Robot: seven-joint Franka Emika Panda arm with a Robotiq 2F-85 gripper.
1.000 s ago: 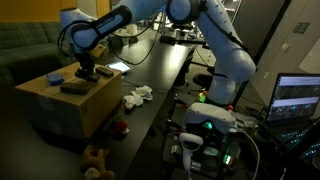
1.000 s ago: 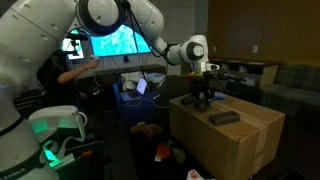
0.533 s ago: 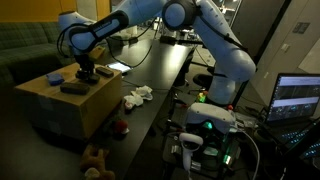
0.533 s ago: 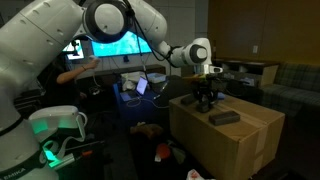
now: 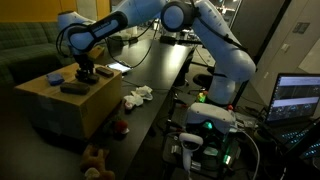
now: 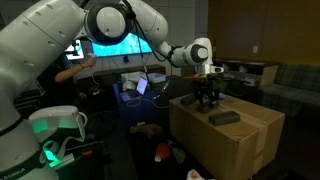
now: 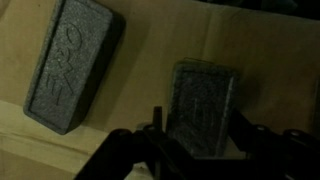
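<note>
Dark gray block [image 7: 203, 108], flat on cardboard box [image 7: 140, 70]

Three dark blocks [image 7: 72, 65] [image 7: 203, 108], one box [image 6: 225, 145]

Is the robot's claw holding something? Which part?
Hard to tell. The gripper straddles one end of a dark block lying on the cardboard box; whether it actually pinches the block does not show.

Opposed ext. cams; wrist-cam over block [image 7: 203, 108]
</note>
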